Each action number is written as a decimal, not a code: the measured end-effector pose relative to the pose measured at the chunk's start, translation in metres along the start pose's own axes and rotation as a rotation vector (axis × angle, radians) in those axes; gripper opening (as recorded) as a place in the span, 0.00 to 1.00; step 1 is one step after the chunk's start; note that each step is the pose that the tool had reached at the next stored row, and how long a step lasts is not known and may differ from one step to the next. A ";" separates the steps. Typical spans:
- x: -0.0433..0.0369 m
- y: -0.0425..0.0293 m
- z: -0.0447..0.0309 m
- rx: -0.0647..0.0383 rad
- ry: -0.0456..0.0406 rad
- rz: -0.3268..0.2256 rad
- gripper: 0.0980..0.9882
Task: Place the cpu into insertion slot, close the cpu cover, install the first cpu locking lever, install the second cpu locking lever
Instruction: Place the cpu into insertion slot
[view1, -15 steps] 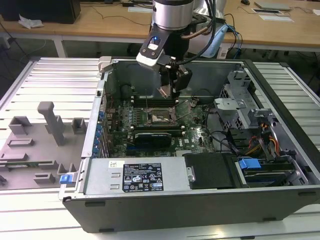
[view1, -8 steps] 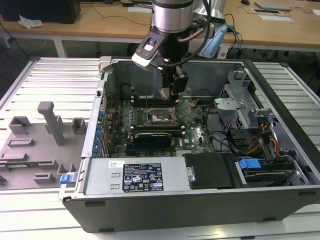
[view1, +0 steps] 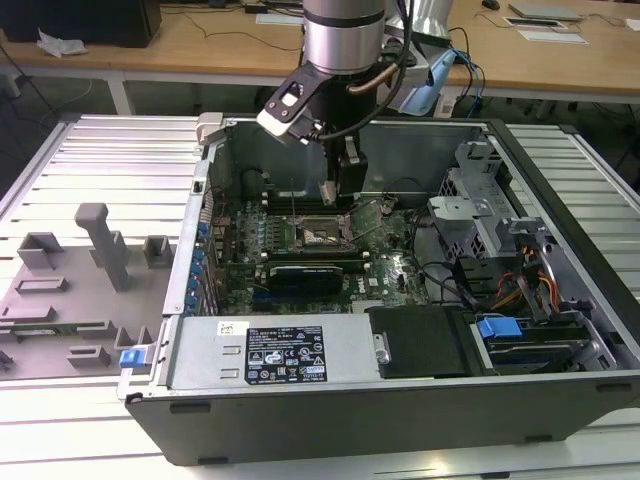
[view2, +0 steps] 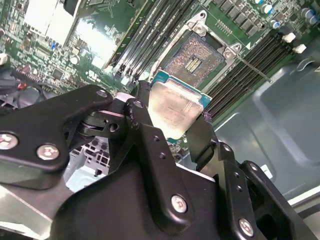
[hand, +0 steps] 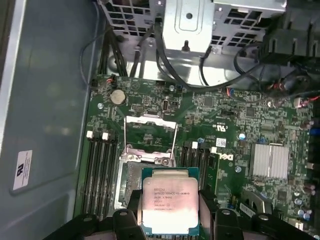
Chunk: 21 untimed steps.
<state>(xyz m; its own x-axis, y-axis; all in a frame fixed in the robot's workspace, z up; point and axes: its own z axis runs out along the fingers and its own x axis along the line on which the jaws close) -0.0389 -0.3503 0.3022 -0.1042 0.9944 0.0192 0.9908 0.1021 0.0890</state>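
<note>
Above the insertion slot (view2: 194, 60), arm (view1: 343, 35) upright, gripper (view2: 170, 119) clamped on the cpu (hand: 169, 200).

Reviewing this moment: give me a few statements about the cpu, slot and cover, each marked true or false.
1. The gripper is shut on the cpu. True.
2. The cpu sits in the insertion slot. False: it is held clear of the slot, whose dark centre lies bare in the second wrist view.
3. The cpu cover is closed over the slot. False: it stands swung open at the slot's edge.
4. The computer case lies open, its board exposed. True.
</note>
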 end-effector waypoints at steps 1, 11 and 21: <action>0.0005 -0.0004 0.0014 0.000 -0.0007 0.009 0.50; 0.0073 -0.0041 0.0167 0.000 -0.0005 0.008 0.50; 0.0081 -0.0050 0.0276 0.011 0.0017 -0.005 0.50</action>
<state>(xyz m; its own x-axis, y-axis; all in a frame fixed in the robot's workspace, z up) -0.0424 -0.3419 0.2744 -0.1091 0.9938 0.0205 0.9912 0.1072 0.0777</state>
